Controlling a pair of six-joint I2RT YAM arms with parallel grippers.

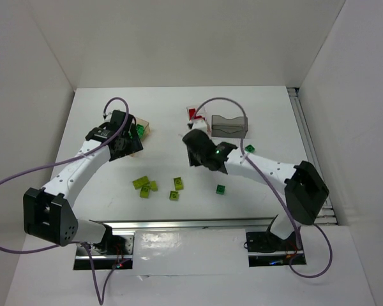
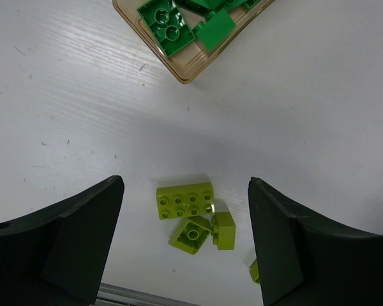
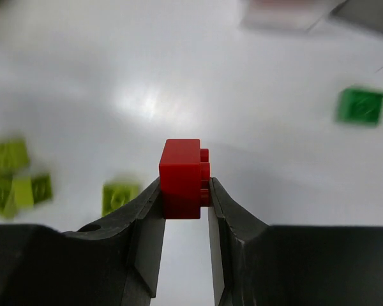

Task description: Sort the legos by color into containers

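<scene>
The right gripper (image 3: 185,191) is pinched shut on a single red brick (image 3: 180,172), its two fingers pressing the brick's studded face and the face opposite while the studs face the right of the wrist frame. The brick is off the white table (image 1: 179,95), and the blur in that view suggests the arm is moving. What matters for the next move is where the red pile lies. In the top view the clear container (image 1: 193,115), with red showing inside it, sits in the upper middle of the frame, near and just above the right gripper (image 1: 196,145). The dark grey container (image 1: 230,125) stands right beside it on the right, so the drop probably calls for a short reach up the frame and for keeping left of the grey box. From the right wrist the clear container is only a pale blur at the top edge, right of centre. The right arm is plainly the nearer one to it. The left gripper (image 2: 185,182) stands wide and holds nothing. It hangs over a cluster of lime bricks (image 2: 186,201) at the lower centre of its own view. The largest of them lies with its long axis across the frame, spanning roughly half the gap between the fingers. The tan container (image 2: 185,75) of dark green bricks (image 2: 166,25) sits at the top of that view.
</scene>
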